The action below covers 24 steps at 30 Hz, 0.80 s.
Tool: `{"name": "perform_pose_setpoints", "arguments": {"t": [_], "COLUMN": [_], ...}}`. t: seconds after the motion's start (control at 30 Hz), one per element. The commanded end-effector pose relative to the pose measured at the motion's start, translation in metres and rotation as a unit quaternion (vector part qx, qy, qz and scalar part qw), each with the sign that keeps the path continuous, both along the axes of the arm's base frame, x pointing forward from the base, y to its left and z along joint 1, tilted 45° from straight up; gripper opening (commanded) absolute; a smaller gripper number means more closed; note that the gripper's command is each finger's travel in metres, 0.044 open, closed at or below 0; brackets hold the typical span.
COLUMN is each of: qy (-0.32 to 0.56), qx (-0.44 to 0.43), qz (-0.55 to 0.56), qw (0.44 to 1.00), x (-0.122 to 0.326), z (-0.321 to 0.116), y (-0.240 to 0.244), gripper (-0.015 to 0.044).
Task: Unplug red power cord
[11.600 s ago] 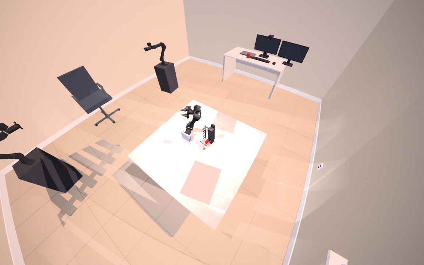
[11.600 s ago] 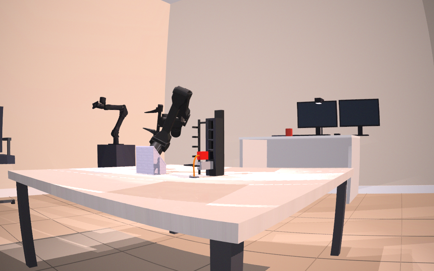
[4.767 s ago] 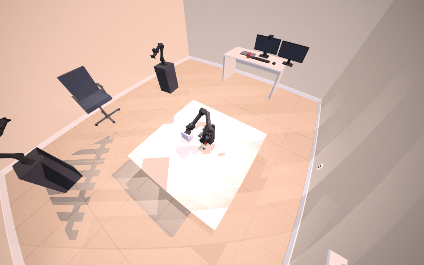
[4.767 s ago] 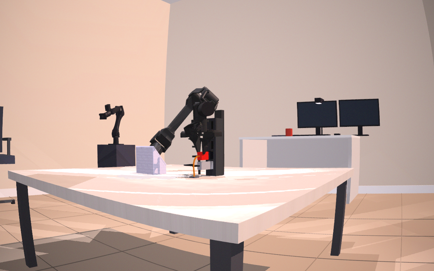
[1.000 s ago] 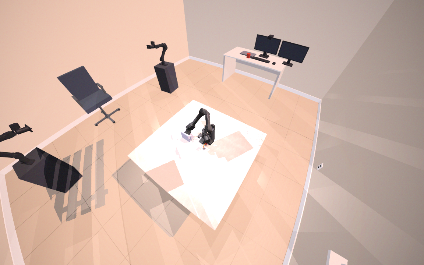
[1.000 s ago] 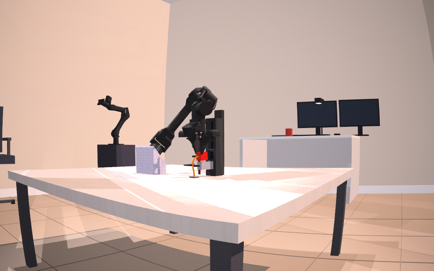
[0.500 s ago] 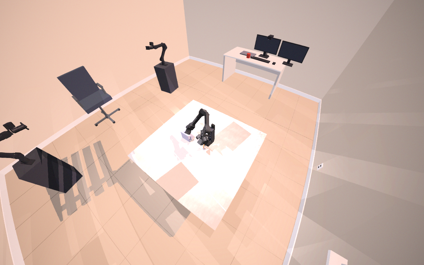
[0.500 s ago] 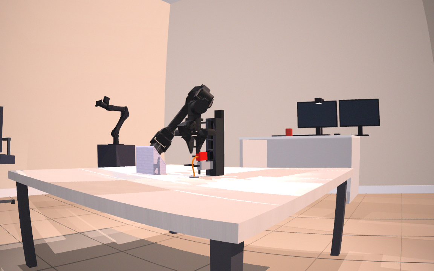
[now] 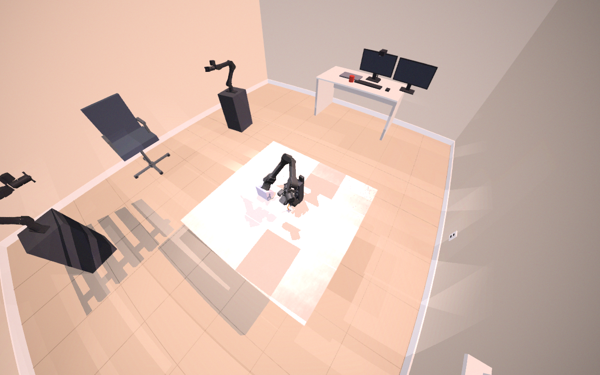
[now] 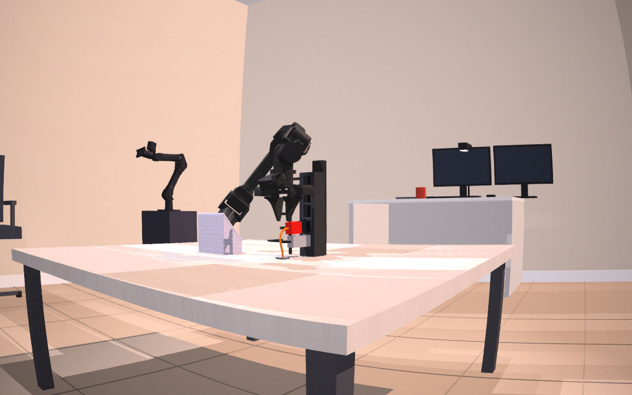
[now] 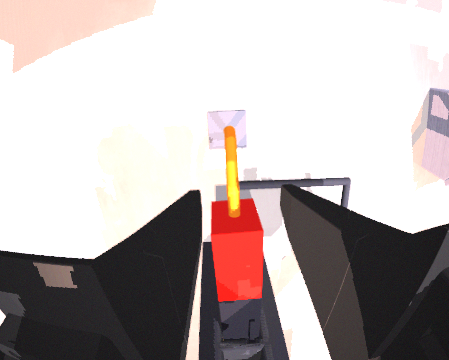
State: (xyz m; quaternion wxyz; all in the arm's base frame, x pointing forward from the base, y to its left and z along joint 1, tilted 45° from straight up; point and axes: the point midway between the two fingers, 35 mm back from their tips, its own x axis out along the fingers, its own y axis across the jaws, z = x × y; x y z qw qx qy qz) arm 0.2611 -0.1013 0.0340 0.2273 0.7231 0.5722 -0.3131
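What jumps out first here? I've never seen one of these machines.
The bright red plug with its orange cord, mid-table beside a tall black strip. A black arm bends over it, its open pincer poised just above the plug, fingers clear of it.

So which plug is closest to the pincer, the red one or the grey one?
The red plug, the upper one. It sits right between the open pincer's fingers, touching neither. The grey plug is underneath it, farther down.
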Motion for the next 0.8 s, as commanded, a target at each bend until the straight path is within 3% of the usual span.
{"name": "perform_pose_setpoints", "arguments": {"t": [0.0, 0.77], "qy": [0.000, 0.000], "qx": [0.001, 0.002], "qz": [0.000, 0.000], "qw": [1.000, 1.000], "x": [0.001, 0.007], "z": [0.004, 0.025], "y": [0.003, 0.026], "gripper": [0.0160, 0.0160]}}
